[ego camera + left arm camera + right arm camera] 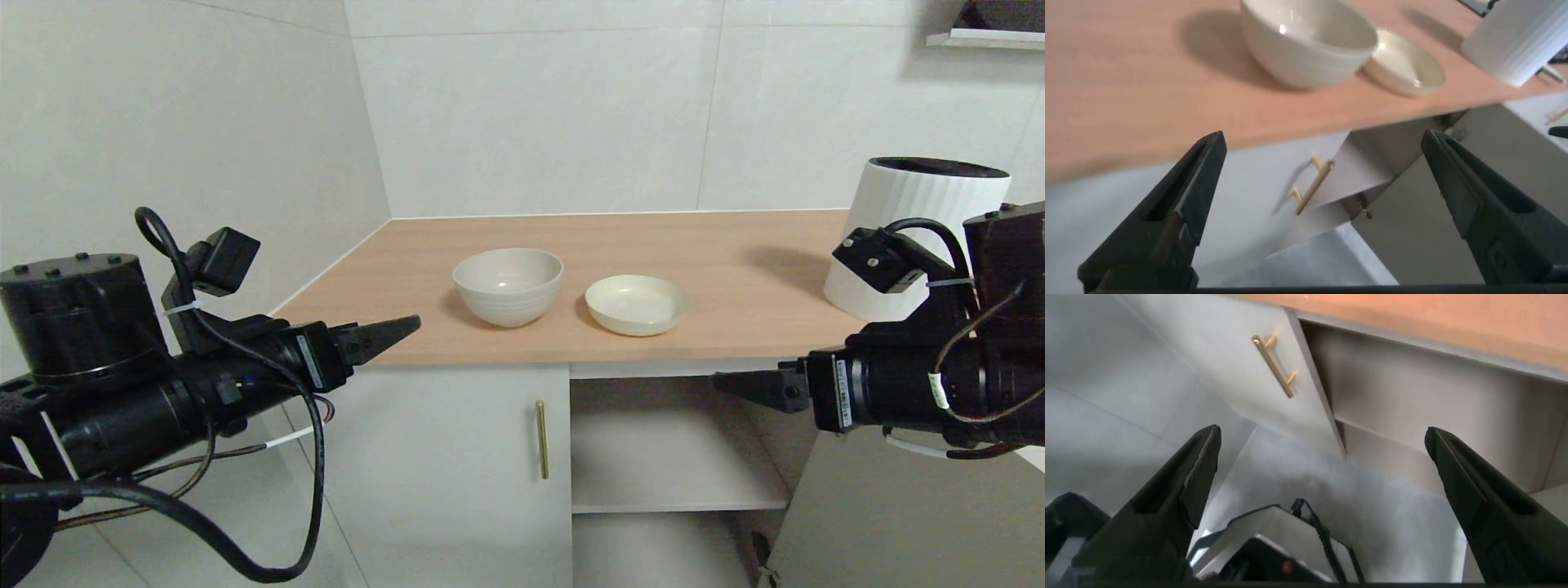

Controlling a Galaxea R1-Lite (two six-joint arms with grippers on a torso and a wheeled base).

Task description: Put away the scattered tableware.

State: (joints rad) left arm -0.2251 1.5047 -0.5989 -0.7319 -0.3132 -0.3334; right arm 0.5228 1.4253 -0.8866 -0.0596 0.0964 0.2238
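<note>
A cream ribbed bowl (508, 286) (1310, 41) stands on the wooden countertop (735, 269), with a shallow cream plate (637, 304) (1404, 61) just to its right. Both are upright and empty. My left gripper (400, 327) (1323, 140) hovers open in front of the counter's front left edge, short of the bowl and holding nothing. Over on the right, below the counter edge and level with the open cabinet compartment (669, 457) (1437, 400), my right gripper (731, 382) (1323, 434) is also open and empty.
A tall white ribbed container (922, 233) (1523, 37) stands at the counter's right end. The left cabinet door with a gold handle (540, 439) (1310, 186) (1274, 366) is closed. The open door panel (890, 514) hangs at the right. Tiled walls enclose the left and back.
</note>
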